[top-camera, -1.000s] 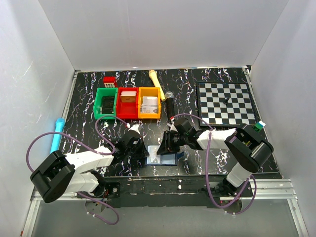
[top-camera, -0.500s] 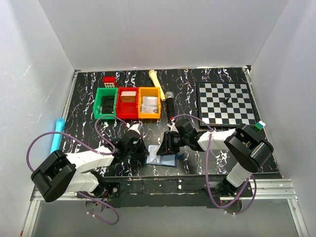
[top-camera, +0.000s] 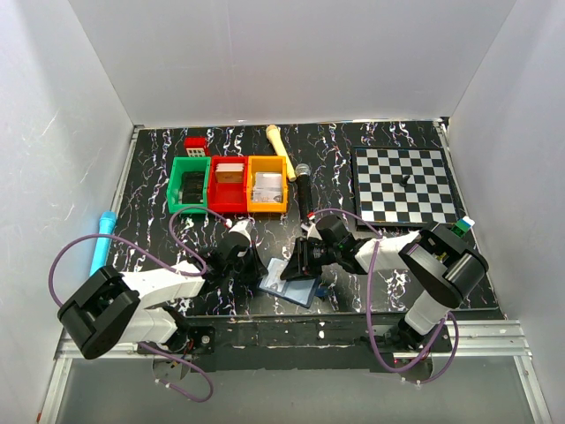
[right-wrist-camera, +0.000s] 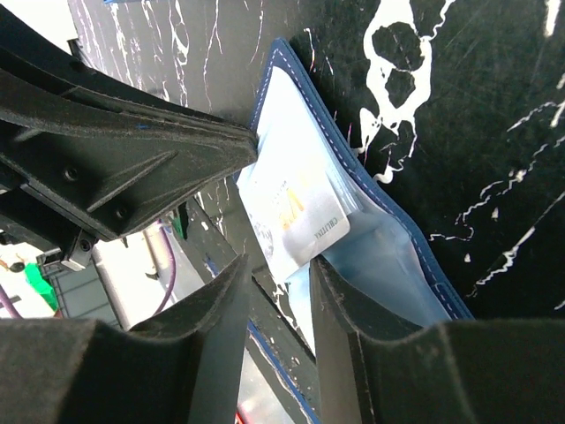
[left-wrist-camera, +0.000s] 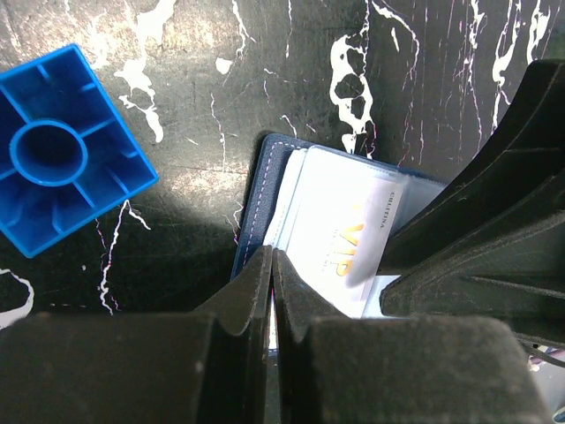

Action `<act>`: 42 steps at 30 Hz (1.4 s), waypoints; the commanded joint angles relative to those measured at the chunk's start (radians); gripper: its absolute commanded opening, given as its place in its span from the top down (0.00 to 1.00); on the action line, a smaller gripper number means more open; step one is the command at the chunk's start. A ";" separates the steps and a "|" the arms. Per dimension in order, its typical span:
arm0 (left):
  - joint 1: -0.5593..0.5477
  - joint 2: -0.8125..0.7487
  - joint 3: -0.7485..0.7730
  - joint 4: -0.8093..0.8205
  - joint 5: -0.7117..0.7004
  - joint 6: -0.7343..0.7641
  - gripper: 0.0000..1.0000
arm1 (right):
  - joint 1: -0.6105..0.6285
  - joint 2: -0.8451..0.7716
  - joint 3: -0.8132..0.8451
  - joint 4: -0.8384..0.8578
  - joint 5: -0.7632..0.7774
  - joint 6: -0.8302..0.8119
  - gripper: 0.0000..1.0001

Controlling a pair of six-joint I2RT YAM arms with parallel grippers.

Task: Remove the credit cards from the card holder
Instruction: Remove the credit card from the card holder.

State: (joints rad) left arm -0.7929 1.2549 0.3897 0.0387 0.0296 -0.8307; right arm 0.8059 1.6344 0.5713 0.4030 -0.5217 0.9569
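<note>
Two arms are flanking the open card holder [top-camera: 291, 284], which is lying mid-counter [top-camera: 159, 238] near the front edge. I'm keeping the left gripper [left-wrist-camera: 272, 254] jaws shut at its edge. The right gripper [right-wrist-camera: 280, 265], the nearer one, is standing with jaws narrowly parted. The credit cards [right-wrist-camera: 296, 216] are poking lengthwise toward that gap.

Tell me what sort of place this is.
Probably a robotics test cell: plain white walls box in a black marbled table, a left arm and right arm are mounted at its near edge, and unrelated props such as a chessboard and coloured bins sit on it.
</note>
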 commanded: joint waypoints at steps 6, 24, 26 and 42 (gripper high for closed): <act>-0.012 0.002 -0.048 -0.006 0.058 -0.015 1.00 | 0.001 -0.002 0.006 0.114 0.018 0.034 0.59; -0.011 -0.083 -0.061 -0.060 0.043 -0.031 1.00 | -0.004 0.004 0.038 0.039 0.023 0.011 0.59; -0.011 -0.081 -0.063 -0.060 0.044 -0.031 1.00 | -0.004 0.005 0.035 0.059 0.017 0.022 0.59; -0.011 -0.048 -0.074 -0.013 0.070 -0.033 1.00 | -0.004 0.050 0.035 0.140 -0.029 0.068 0.59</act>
State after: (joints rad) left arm -0.7956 1.1843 0.3363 0.0292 0.0635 -0.8646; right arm 0.7967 1.6638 0.5735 0.4458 -0.5201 0.9970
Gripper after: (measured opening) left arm 0.008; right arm 0.414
